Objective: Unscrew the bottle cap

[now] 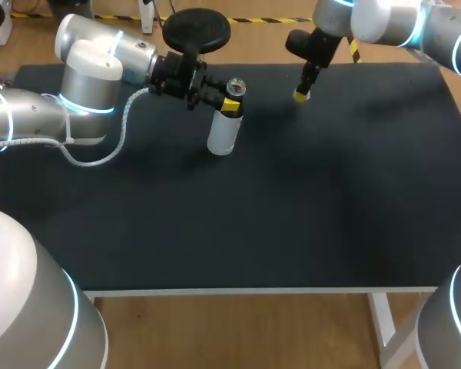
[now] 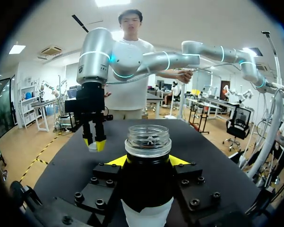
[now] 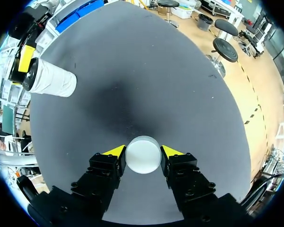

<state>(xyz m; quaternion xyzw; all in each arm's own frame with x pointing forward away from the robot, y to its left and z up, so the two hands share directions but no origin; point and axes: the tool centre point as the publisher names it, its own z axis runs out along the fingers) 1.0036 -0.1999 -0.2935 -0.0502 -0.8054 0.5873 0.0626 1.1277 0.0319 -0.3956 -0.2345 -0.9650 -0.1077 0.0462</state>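
Observation:
A bottle with a white label, a dark neck and an uncapped clear mouth stands upright at the back of the table. My left gripper is shut on its neck from both sides; in the left wrist view the bottle fills the space between the left gripper fingers. The white cap is off the bottle and sits between the fingers of my right gripper, which is shut on it just above the mat. That right gripper hangs to the right of the bottle, fingers pointing down. The bottle shows well to the left of the right gripper.
A black mat covers the table, with a white front edge. The left arm's white cable loops down onto the mat beside the arm.

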